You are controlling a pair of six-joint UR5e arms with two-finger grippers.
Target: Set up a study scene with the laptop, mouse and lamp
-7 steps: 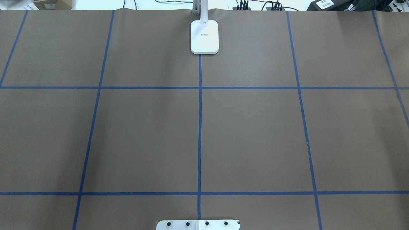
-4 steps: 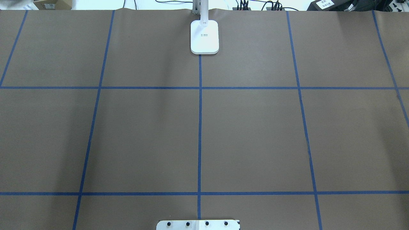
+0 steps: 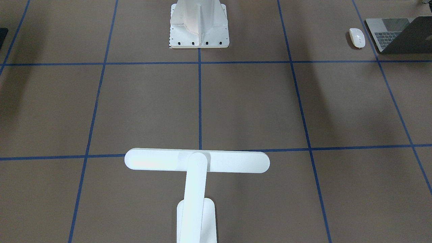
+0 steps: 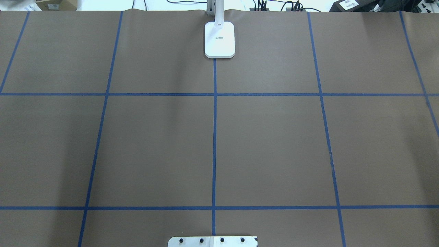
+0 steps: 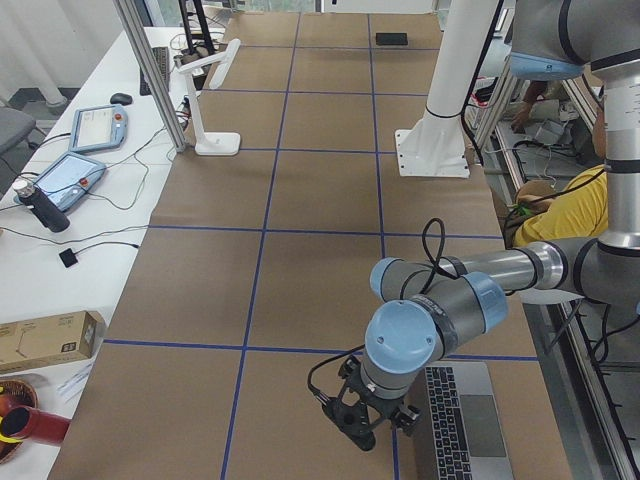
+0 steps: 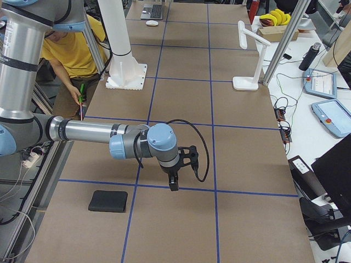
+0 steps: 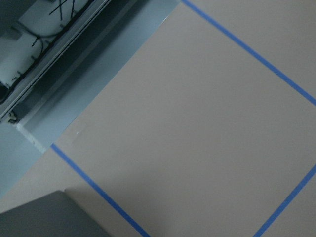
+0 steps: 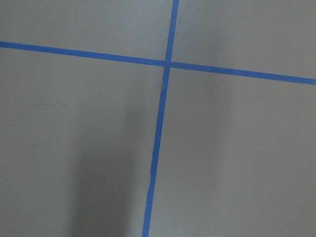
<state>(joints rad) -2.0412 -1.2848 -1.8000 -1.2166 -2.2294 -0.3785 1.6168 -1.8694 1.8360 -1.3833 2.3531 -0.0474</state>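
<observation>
Just beside the left gripper (image 5: pixel 363 437), open and empty, the open laptop (image 5: pixel 462 418).

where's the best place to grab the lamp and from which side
On the lamp, probably its straight arm, midway up, coming in level from the robot's side beneath the head. The arm is a slim near-upright bar; the head is long and the base wide and flat, both awkward to pinch.
</observation>
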